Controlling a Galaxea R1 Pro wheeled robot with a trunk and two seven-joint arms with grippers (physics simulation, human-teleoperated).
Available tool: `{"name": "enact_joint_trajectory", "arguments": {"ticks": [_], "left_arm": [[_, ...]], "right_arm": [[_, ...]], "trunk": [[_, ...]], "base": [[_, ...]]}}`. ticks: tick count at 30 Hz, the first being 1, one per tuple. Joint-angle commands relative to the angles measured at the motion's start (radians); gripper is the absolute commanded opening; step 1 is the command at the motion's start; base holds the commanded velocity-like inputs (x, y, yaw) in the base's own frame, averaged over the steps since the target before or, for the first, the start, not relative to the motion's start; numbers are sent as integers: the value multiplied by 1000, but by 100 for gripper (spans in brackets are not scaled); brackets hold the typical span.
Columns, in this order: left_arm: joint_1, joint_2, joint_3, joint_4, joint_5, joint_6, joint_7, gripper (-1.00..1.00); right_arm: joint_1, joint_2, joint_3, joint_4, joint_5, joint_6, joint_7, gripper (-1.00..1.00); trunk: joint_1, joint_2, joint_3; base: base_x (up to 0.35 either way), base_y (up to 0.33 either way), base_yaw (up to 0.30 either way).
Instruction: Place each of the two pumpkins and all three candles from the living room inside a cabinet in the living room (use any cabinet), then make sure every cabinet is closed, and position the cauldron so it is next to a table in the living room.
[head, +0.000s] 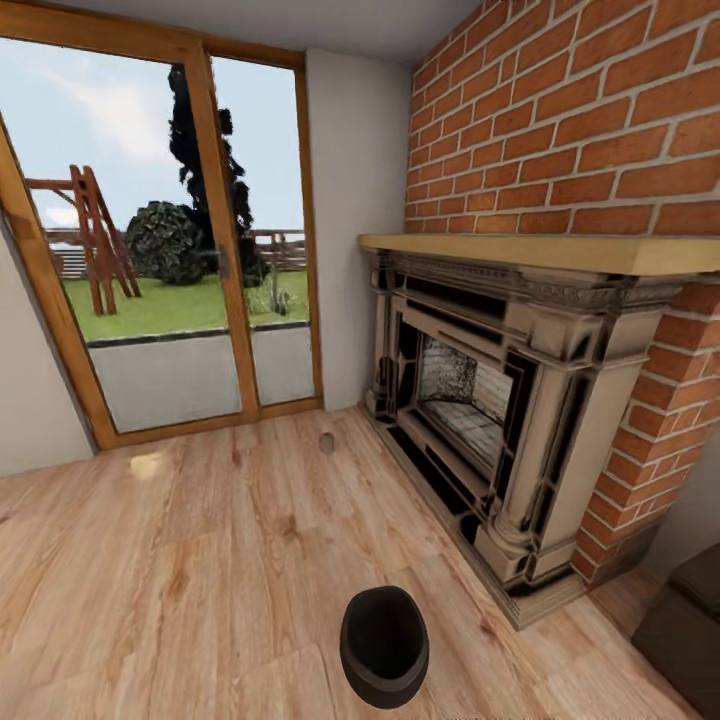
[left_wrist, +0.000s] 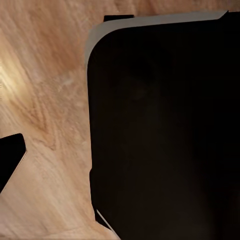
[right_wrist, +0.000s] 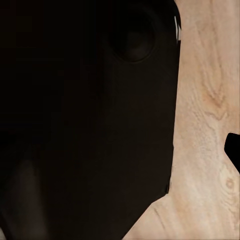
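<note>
So the brick wall (head: 590, 120) takes up the right side, then the fireplace under its wooden mantel, then the glass door (head: 170, 250) with the garden behind it. The black cauldron (head: 384, 645) sits upright on the wood floor (head: 180, 580), just off the hearth corner. A candle (head: 326, 442) stands near the door (tiny from here). Can't tell how either gripper's fingers are set; the wrist views are mostly dark bodywork over floor.

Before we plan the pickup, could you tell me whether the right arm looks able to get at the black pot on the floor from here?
Probably yes. The black pot sits on open wooden floor close in front of the robot, with nothing around it; the fireplace stands well aside. Neither arm appears in the head view, so actual reach stays uncertain.
</note>
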Motion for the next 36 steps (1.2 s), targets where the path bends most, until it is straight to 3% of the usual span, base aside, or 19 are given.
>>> {"name": "enact_joint_trajectory", "arguments": {"ticks": [1,10,26,36], "left_arm": [[0,0,-1,1,0,-4,0,100],[-1,0,-1,1,0,-4,0,100],[0,0,-1,1,-1,-4,0,100],[0,0,-1,1,0,-4,0,100]], "right_arm": [[0,0,-1,0,-1,0,2,100],[0,2,-1,0,-1,-1,2,100],[0,2,-2,0,-1,0,2,100],[0,3,-1,0,-1,-1,2,100]], "trunk": [[0,0,-1],[0,0,-1],[0,0,-1],[0,0,-1]], "base": [[116,93,-298],[200,171,-205],[252,153,-11],[54,9,0]]}}
